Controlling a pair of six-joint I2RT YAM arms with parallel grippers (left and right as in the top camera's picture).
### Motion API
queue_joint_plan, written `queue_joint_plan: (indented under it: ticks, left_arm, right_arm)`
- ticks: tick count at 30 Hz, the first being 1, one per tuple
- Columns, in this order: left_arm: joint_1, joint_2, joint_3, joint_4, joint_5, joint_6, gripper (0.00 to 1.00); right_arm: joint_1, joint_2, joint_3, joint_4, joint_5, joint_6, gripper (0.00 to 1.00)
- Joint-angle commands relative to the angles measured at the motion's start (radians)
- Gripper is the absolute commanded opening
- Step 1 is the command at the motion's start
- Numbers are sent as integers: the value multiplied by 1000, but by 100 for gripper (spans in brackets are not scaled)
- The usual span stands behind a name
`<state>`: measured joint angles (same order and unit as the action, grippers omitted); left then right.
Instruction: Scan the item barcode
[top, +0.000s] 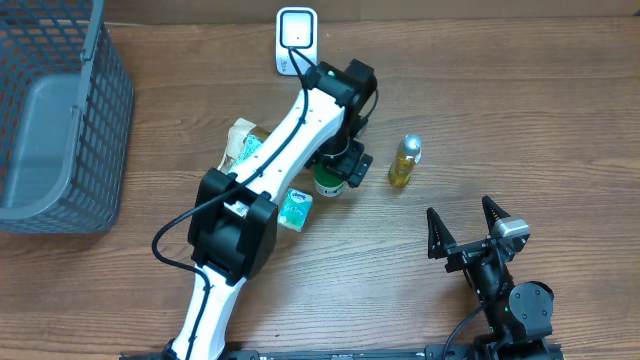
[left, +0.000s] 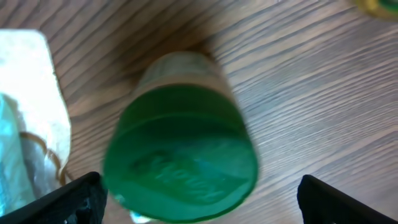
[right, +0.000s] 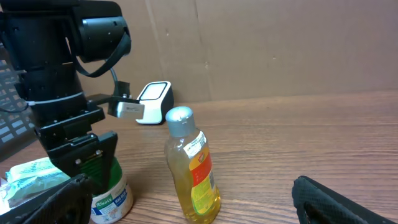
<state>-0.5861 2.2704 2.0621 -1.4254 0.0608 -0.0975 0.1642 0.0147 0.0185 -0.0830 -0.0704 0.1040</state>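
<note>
A wooden surface (top: 560, 110) seen from above. At its far left corner stands a grey mesh basket (top: 95, 120); a smooth grey panel shows inside it, and nothing more can be made out there.

Near the middle stands a small round canister (left: 180, 155) with a green lid and a white label with blue print. It is upright, in front of a white barcode scanner (top: 296, 40) that stands at the far edge. To the canister's right, apart from it, stands an upright bottle (right: 191, 168) of yellow liquid with a silver cap and a red and yellow label. A pale packet (top: 243, 143) and a teal packet (top: 295, 208) lie on the canister's left, partly under the left arm.

The left gripper (left: 199, 183) is directly over the canister with its jaws spread wide. In its wrist view one black finger shows at each lower corner, with the green lid filling the space between them. From the right wrist view, the fingers reach down beside the canister and hide part of its lid. Whether either finger touches the canister cannot be told; the jaws are not closed on it.

The right gripper (top: 461, 212) sits near the front edge of the surface, well apart from the bottle, with its jaws spread wide and nothing between them
</note>
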Motion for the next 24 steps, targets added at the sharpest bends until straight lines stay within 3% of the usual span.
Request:
queue_joint_plan:
  ticks: [1,8,19,24]
  left_arm:
    - [-13,-22,-10,23,11,-32,98]
    - [-17,-21,-49,77,-28,-102,100]
    - [-15,-21,-90,96,-24,-109,100]
    - [-15,-21,-90,98,-31,-148,85]
  right_arm:
    - [-3,-12,-10,3,9,-3,100]
    - [-3,-12,-10,3,9,-3,100]
    - [-3,-12,-11,3,9,-3,100]
    - [-3,-12,-11,3,9,-3,100]
